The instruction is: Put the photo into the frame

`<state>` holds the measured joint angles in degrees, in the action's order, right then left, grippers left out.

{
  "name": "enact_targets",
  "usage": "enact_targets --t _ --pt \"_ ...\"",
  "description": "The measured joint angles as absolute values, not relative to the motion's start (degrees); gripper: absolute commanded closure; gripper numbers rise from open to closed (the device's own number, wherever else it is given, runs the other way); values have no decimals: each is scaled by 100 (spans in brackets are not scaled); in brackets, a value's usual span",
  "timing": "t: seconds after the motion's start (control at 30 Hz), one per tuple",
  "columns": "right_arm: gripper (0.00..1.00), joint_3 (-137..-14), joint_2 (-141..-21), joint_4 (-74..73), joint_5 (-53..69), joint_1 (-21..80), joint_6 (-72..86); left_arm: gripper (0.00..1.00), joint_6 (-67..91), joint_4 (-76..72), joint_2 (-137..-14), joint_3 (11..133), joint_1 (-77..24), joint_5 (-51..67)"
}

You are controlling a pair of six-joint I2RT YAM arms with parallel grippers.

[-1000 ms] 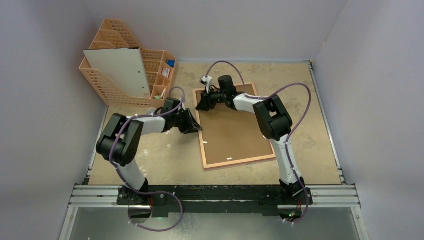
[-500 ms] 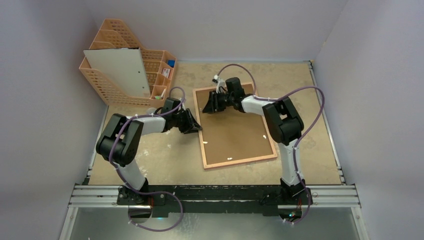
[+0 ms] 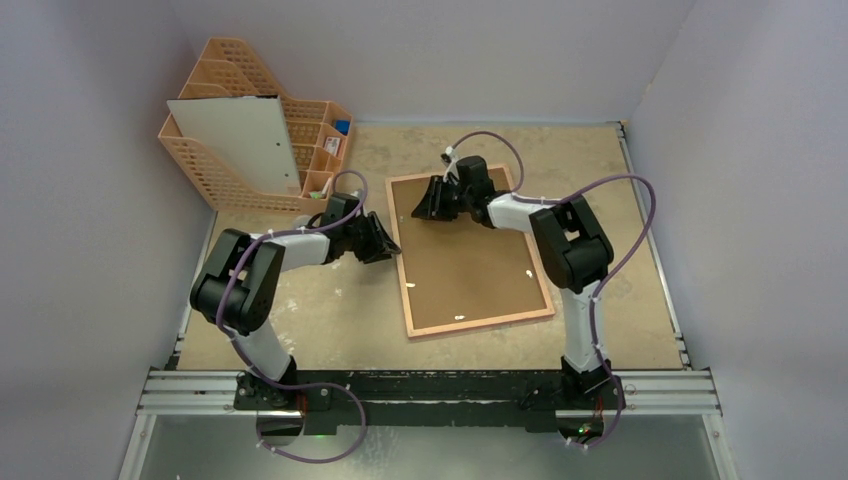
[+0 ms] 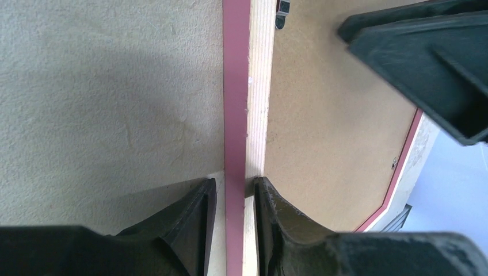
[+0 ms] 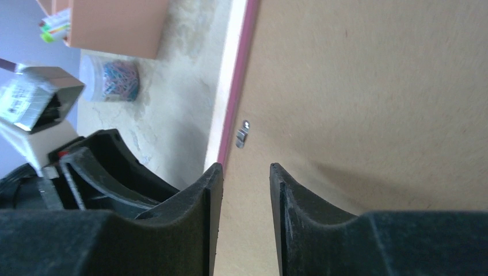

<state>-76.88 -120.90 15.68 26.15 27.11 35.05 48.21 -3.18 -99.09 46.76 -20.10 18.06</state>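
Seen from above, the large thin-edged rectangular frame (image 3: 480, 323) lies face down on the speckled beige table (image 3: 330, 310). Its peach-orange back rim runs around a brown fibreboard backing board (image 3: 470, 270). My left gripper (image 3: 392, 250) is at the frame's left edge, and my right gripper (image 3: 422, 208) hangs over the board's far left corner. Behind them, an orange plastic mesh file rack (image 3: 225, 188) holds a large white rectangular sheet (image 3: 235, 140) upright. Only its plain side faces the camera, so I cannot tell what is on the other side.

My left wrist camera shows what the top view cannot. The frame's outer side is smooth pink, with a strip of pale bare wood beside it. My black, rubbery left fingers (image 4: 195, 224) stand on either side of that rim, slightly apart. A sliver of gap shows on the outer side, so they are not clamped on it.

My right wrist camera shows a small bent metal clip (image 5: 241, 135) at the board's edge. Off on the table it also shows a clear round tub of coloured paper clips (image 5: 109, 77). My right fingers (image 5: 202, 218) are apart with nothing between them, over the matte, finely grained board.
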Motion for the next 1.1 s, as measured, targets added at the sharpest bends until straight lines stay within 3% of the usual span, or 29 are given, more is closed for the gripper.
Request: enact_targets --t 0.37,1.1 --pt "69 -7675 -12442 2005 2652 3039 4060 78 4797 -397 -9953 4705 -2008 1933" --pt "71 -7199 -12326 2729 2139 3183 4650 78 4737 -408 -9979 4727 -1992 2014"
